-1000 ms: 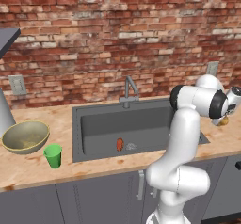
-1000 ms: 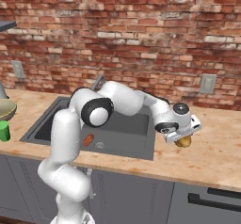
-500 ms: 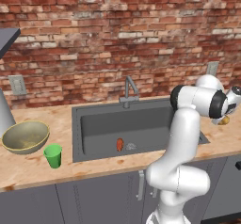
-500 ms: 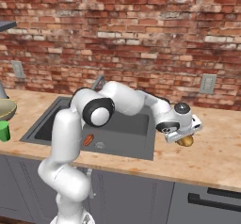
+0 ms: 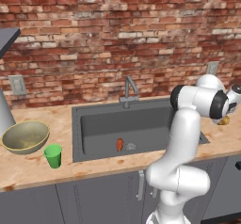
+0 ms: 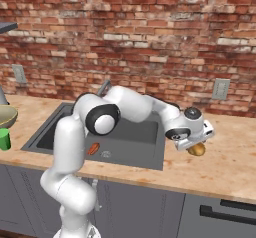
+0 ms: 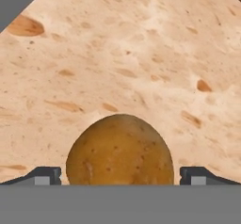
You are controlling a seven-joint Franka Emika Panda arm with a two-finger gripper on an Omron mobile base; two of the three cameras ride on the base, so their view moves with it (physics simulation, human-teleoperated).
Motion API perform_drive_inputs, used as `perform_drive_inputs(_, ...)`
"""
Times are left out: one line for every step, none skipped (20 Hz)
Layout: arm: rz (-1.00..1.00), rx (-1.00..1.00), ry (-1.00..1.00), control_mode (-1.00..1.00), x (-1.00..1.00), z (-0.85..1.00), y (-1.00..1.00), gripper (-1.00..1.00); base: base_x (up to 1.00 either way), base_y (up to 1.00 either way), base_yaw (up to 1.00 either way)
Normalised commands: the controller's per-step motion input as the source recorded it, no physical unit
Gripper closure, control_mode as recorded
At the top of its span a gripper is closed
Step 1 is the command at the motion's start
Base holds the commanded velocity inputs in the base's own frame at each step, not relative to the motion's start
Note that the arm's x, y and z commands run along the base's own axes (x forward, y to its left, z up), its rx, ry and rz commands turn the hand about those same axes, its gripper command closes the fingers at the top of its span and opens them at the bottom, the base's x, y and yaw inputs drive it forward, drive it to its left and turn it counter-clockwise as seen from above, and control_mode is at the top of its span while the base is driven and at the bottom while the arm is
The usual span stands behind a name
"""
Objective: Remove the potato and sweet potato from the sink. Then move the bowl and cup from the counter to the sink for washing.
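The golden-brown potato [image 7: 120, 150] lies on the wooden counter right of the sink [image 5: 94, 124], also seen as a small lump [image 6: 197, 149] under the hand. My gripper [image 7: 120, 176] straddles it, open, with a gap between each fingertip [image 7: 47, 175] and the potato. The orange-red sweet potato [image 5: 119, 144] lies on the sink floor beside the drain. Left of the sink, on the counter, stand the olive-yellow bowl [image 5: 26, 136] and the green cup [image 5: 53, 155].
A grey tap [image 5: 128, 89] rises behind the sink against the brick wall. The counter's front edge runs well clear of the potato [image 6: 200, 179]. An outlet [image 6: 220, 88] sits on the wall behind the hand.
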Motion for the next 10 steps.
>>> perform_drive_inputs(0.0, -0.05, 0.02, -1.0, 0.0, 0.17, 0.04, -1.0, 0.0, 0.0, 0.0)
perform_drive_inputs(0.0, -0.05, 0.03, -1.0, 0.0, 0.2, 0.03, -1.0, 0.0, 0.0, 0.0)
perform_drive_inputs(0.0, -0.05, 0.03, -1.0, 0.0, 0.2, 0.03, -1.0, 0.0, 0.0, 0.0)
perform_drive_inputs(0.0, -0.05, 0.03, -1.0, 0.0, 0.23, 0.03, -1.0, 0.0, 0.0, 0.0)
perform_drive_inputs(0.0, -0.04, 0.03, -1.0, 0.0, 0.22, 0.04, -1.0, 0.0, 0.0, 0.0)
perform_drive_inputs(0.0, -0.05, 0.03, -1.0, 0.0, 0.25, 0.06, -1.0, 0.0, 0.0, 0.0)
perform_drive_inputs(0.0, -0.05, 0.04, -1.0, 0.0, 0.27, 0.08, -1.0, 0.0, 0.0, 0.0)
perform_drive_inputs(0.0, -0.03, 0.06, -1.0, 0.0, 0.25, 0.12, -1.0, 0.0, 0.0, 0.0)
perform_drive_inputs(0.0, -0.03, 0.07, -1.0, 0.0, 0.25, 0.16, -1.0, 0.0, 0.0, 0.0)
perform_drive_inputs(0.0, -0.02, 0.07, -1.0, 0.0, 0.25, 0.17, -1.0, 0.0, 0.0, 0.0)
